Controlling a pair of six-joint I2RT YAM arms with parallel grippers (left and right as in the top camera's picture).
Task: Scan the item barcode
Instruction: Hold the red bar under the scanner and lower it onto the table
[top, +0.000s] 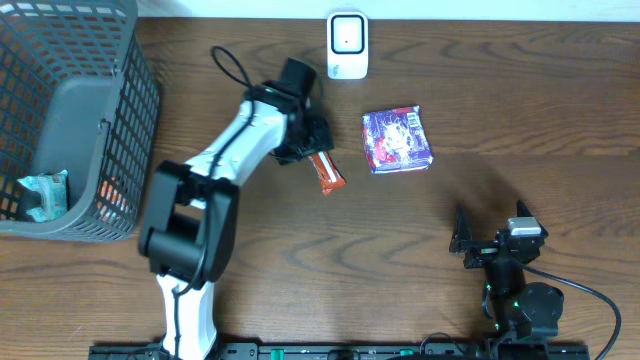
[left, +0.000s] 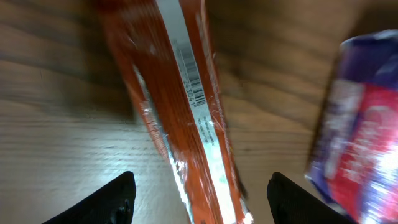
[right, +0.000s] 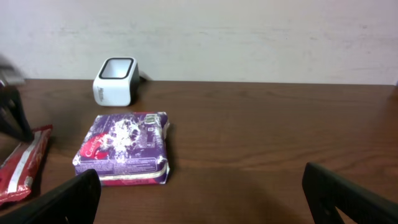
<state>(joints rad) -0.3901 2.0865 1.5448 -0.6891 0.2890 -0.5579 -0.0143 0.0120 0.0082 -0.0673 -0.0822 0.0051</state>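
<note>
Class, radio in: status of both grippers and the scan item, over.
Left gripper jaws open, straddling red wrapper. Right gripper open, empty. Purple pack beside wrapper, scanner beyond.

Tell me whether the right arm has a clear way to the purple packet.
Probably yes: the right claw stands open facing the purple packet, with only bare table between them.
</note>
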